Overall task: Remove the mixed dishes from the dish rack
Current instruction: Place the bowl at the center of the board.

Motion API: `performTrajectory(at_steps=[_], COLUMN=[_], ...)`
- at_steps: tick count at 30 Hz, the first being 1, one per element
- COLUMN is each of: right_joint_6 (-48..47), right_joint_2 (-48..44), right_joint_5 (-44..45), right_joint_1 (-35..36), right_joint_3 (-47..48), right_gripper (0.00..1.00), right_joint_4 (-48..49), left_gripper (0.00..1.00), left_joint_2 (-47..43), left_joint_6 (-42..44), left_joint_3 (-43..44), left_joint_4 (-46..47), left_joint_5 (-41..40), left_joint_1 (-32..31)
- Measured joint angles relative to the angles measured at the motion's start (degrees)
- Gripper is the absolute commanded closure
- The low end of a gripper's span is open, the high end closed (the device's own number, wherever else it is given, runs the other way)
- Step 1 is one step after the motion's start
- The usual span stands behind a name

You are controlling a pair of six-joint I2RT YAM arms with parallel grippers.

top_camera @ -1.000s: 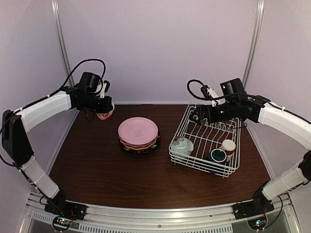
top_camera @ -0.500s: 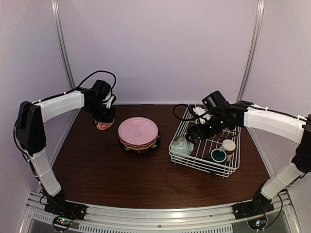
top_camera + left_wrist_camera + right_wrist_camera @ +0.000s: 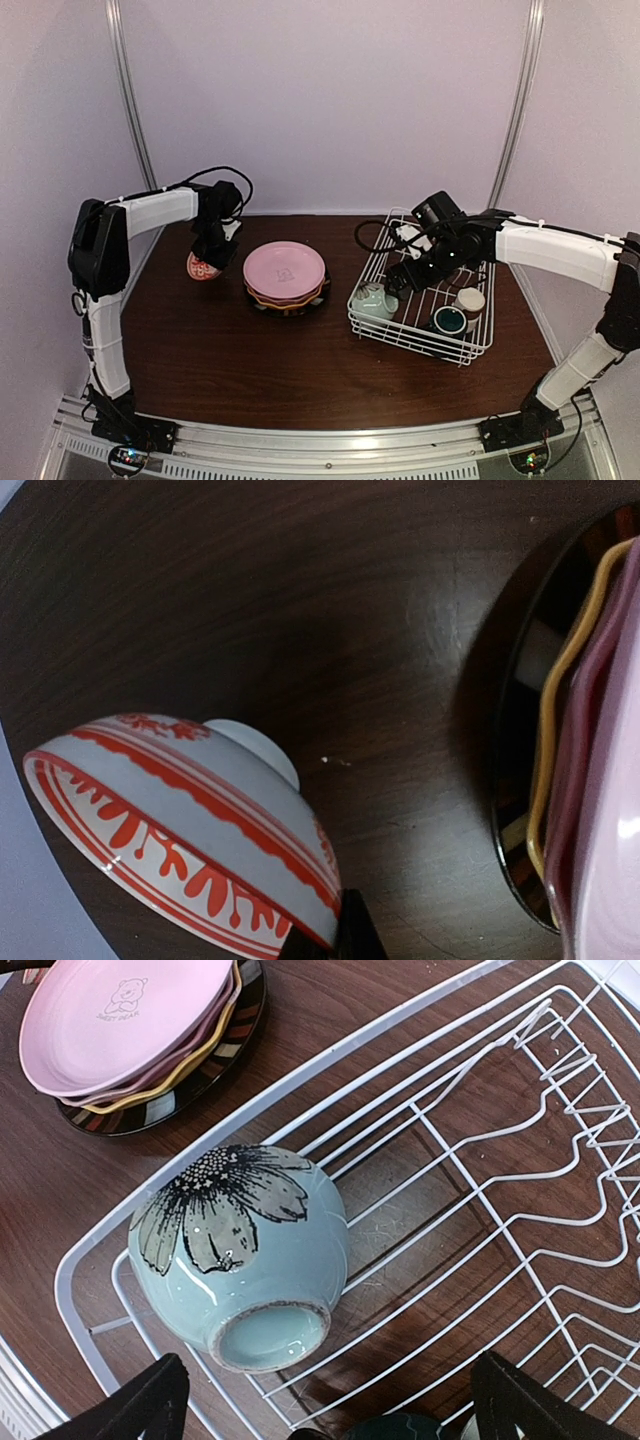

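Robot test cell, lab-type setting. Plain pale lilac wall panels [image 3: 320,100] on three sides, framed by bare silver metal uprights [image 3: 130,120]. Dark brown wood-grain tabletop [image 3: 220,350] with a ribbed aluminium rail [image 3: 330,445] along its near edge. Two white-and-black jointed robot arms [image 3: 150,210] bolted there, cables exposed. Household props only: white wire dish rack [image 3: 415,342], stacked plates [image 3: 285,268]

A dark brown, wood-grain worktop [image 3: 210,350] lies faintly glossy under the light. A pale lilac back wall [image 3: 320,100] rises from its far edge, and matching side walls [image 3: 50,100] stand along its left and right edges. One slim metal post [image 3: 129,100] stands at the far left corner, another post [image 3: 519,100] at the far right. A ribbed aluminium rail [image 3: 330,458] runs along the near edge
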Motion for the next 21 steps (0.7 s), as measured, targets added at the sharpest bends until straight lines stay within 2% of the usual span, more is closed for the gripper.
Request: performTrajectory(at_steps=[9, 17, 21], right_joint_6=[-0.02, -0.04, -0.28], right_joint_2=[0.09, 0.72, 0.72], right_joint_5=[0.04, 0.04, 0.04], right_joint_1=[0.00, 0.02, 0.44], right_joint_3=[0.00, 0.00, 0.00], right_gripper=[0.00, 0.00, 0.00], right_joint_4=[-0.70, -1.07, -1.20], left_gripper=[0.99, 0.73, 0.66], left_joint_2=[2.95, 2.99, 2.99], left_joint_6=[2.51, 3.34, 3.37], left_joint_3=[0.96, 2.25, 2.97], left_joint_4=[-4.42, -5.53, -5.51], left_joint_5=[-1.97, -2.23, -2.47], left_joint_1=[0.02, -0.02, -0.09])
